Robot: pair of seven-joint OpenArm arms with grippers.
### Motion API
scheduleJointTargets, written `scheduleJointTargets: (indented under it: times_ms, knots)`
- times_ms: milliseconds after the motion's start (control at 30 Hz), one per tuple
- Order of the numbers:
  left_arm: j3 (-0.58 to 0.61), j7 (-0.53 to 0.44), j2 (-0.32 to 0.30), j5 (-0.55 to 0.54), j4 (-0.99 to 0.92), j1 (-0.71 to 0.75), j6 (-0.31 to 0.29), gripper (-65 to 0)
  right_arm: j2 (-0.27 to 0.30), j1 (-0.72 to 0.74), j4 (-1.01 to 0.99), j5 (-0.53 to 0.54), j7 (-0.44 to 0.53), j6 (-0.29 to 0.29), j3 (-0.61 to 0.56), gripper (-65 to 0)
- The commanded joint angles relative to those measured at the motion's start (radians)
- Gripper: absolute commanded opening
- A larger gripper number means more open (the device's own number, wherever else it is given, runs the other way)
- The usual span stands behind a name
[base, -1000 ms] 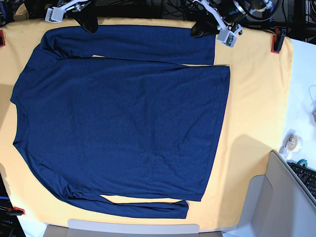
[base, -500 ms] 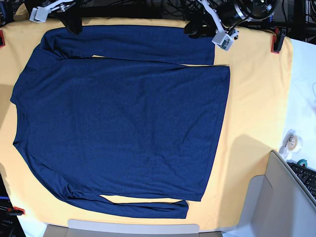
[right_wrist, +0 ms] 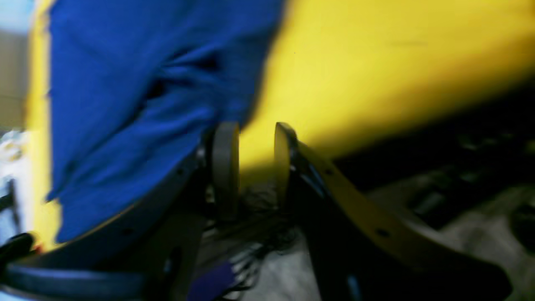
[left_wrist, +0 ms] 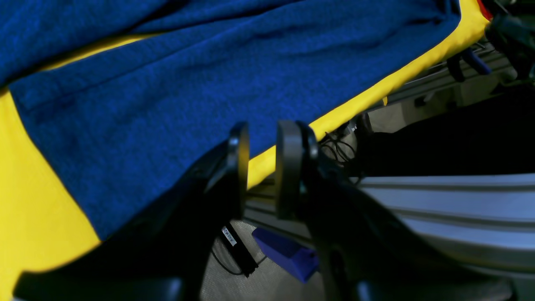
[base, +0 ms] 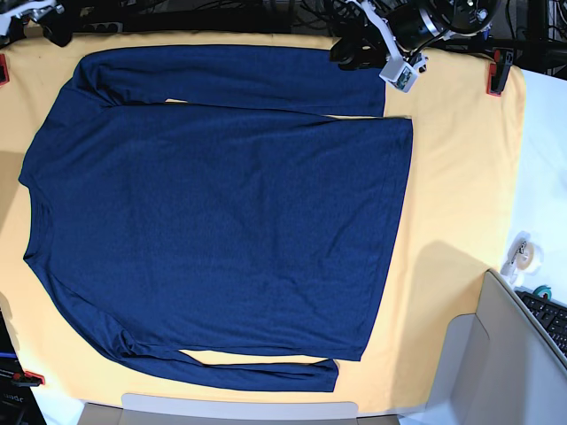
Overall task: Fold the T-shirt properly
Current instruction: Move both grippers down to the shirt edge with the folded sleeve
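Note:
The dark navy T-shirt (base: 221, 230) lies flat on the yellow table cloth (base: 461, 177), one long sleeve along its far edge and the other along its near edge. My left gripper (base: 347, 55) hovers at the cuff end of the far sleeve, by the table's far edge. In the left wrist view its fingertips (left_wrist: 261, 167) stand a little apart, open, with nothing between them and the T-shirt (left_wrist: 188, 75) just beyond. My right gripper (base: 51, 28) is at the far left corner. The blurred right wrist view shows it (right_wrist: 255, 167) open and empty beside the T-shirt (right_wrist: 125, 104).
Red clamps (base: 496, 71) (base: 3, 69) pin the cloth at the far corners. A tape roll (base: 523, 252) and a keyboard (base: 549, 319) lie on the white surface at the right, with a grey panel (base: 496, 354) at the near right. Cables run behind the far edge.
Both grippers have opened a little and drawn back off the far sleeve. The right one has swung left to the table's corner; the left shifted slightly left. The sleeve stays flat.

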Motion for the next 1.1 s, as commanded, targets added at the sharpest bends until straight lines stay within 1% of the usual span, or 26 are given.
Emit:
scheduleJointTargets:
  times_ms: [0, 100, 167, 233, 333, 433, 533, 633, 833, 967, 1067]
  knots:
    - [-0.003, -0.013, -0.008, -0.017, 0.013, 0.007, -0.010, -53.3, -0.003, 0.014, 0.000, -0.011, -0.018, 0.030, 0.050, -51.5]
    - [-0.003, 0.024, -0.006, -0.017, 0.013, 0.003, -0.010, -53.3, -0.046, 0.091, -0.035, -0.123, -0.127, 0.030, 0.151, -51.3]
    - [-0.003, 0.044, -0.003, -0.017, 0.013, -0.012, -0.010, -53.3, -0.067, 0.134, -0.043, -0.192, -0.165, 0.030, 0.182, -51.3]
    - [-0.003, 0.059, -0.002, -0.017, 0.013, -0.023, -0.010, -53.3, -0.084, 0.161, -0.040, -0.232, -0.188, 0.032, 0.194, -51.1]
    - [-0.003, 0.065, -0.002, -0.017, 0.015, -0.027, -0.010, -53.3, -0.090, 0.172, -0.015, -0.212, -0.216, 0.032, 0.194, -50.4]
    - [-0.003, 0.065, -0.002, -0.017, 0.015, -0.027, -0.010, -53.3, -0.095, 0.172, 0.077, -0.199, -0.227, 0.032, 0.194, -46.4]
    - [-0.003, 0.065, 0.000, -0.017, 0.015, -0.027, -0.010, -53.3, -0.101, 0.169, 0.133, -0.159, -0.227, 0.032, 0.196, -44.1]
    - [-0.004, 0.064, 0.000, -0.017, 0.013, -0.027, -0.010, -53.3, -0.101, 0.183, 0.135, -0.144, -0.227, 0.032, 0.194, -43.8]
    - [-0.006, 0.065, 0.020, -0.015, 0.013, -0.029, -0.010, -53.3, -0.103, 0.257, 0.081, -0.184, -0.228, 0.029, 0.188, -43.8]
    - [-0.007, 0.065, 0.020, -0.015, 0.013, -0.030, -0.010, -53.3, -0.109, 0.286, 0.061, -0.189, -0.251, 0.029, 0.157, -43.7]
    - [-0.010, 0.065, 0.020, -0.015, 0.013, -0.032, -0.010, -53.3, -0.130, 0.292, 0.060, -0.190, -0.253, 0.029, 0.124, -43.7]
